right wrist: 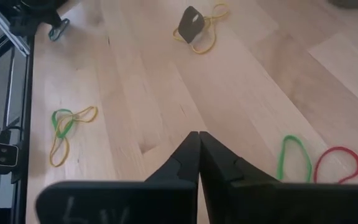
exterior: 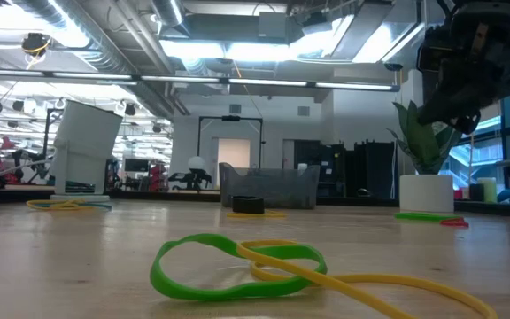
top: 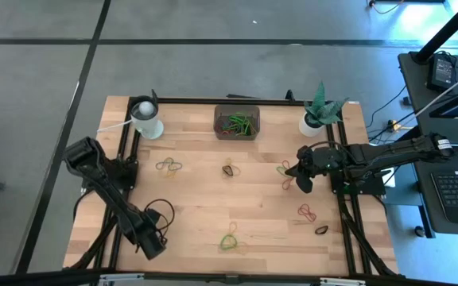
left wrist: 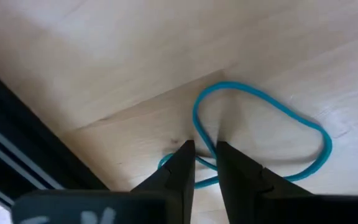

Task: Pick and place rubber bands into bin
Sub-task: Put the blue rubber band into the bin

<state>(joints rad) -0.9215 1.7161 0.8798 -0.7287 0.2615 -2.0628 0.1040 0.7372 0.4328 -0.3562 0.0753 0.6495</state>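
Observation:
The dark bin [top: 237, 107] stands at the table's far edge with green and red rubber bands inside; the low view shows its translucent wall [exterior: 268, 188]. Loose bands lie about the table: yellow [top: 168, 165], green and red [top: 285, 168], red [top: 307, 211], green and yellow [top: 230, 241]. My right gripper [top: 302, 181] is shut and hangs above the table's right half, close to the green band [right wrist: 294, 158] and the red one [right wrist: 337, 165]. My left gripper [top: 156, 246] sits low at the near left, open by a narrow gap over a blue band [left wrist: 260, 124]. My left gripper [left wrist: 205, 155] points down at the table, and one strand of the blue band [left wrist: 205, 144] runs through the gap between its fingertips. The band lies flat on the wood. Whether the fingers touch it, I cannot tell.
A white cup [top: 146, 119] stands at the far left and a white plant pot [top: 315, 121] at the far right. A black object lies on a yellow band [right wrist: 191, 25] mid-table. Black frame rails [top: 126, 183] run along both sides. Bare wood lies between the band clusters.

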